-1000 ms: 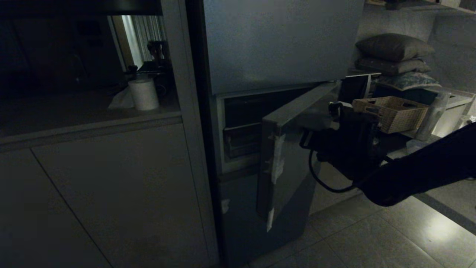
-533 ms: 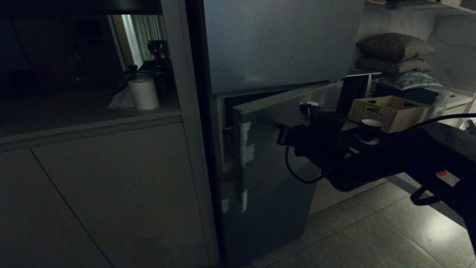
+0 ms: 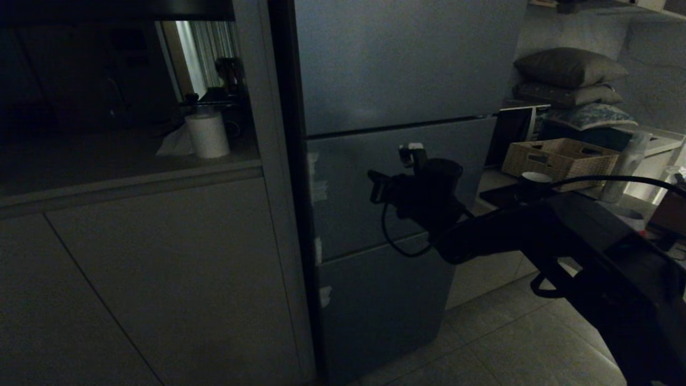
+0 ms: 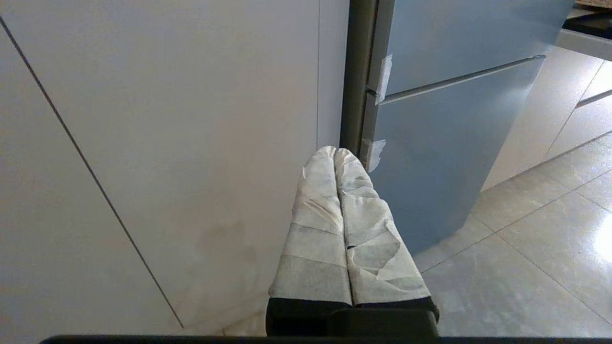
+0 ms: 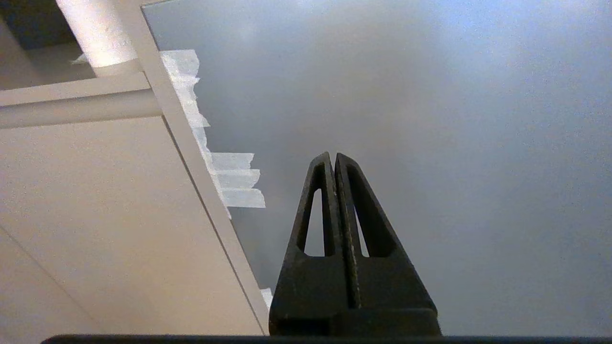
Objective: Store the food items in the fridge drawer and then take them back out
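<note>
My right pincer (image 3: 378, 188), black fingers pressed together and holding nothing, rests its tips against the grey-blue metal middle door (image 3: 343, 177) of the three-door fridge (image 3: 396, 64), which now sits flush with the doors above and below it after standing ajar a second ago. Strips of white tape (image 5: 234, 179) line the door edge just beside my tips. The fridge drawer lies behind that shut door, out of sight, and no food items show anywhere. I judge the closing push finished. My left pincer (image 4: 334, 155), its white-wrapped fingers together and empty, hangs low beside the pale cabinet (image 4: 167, 119).
</note>
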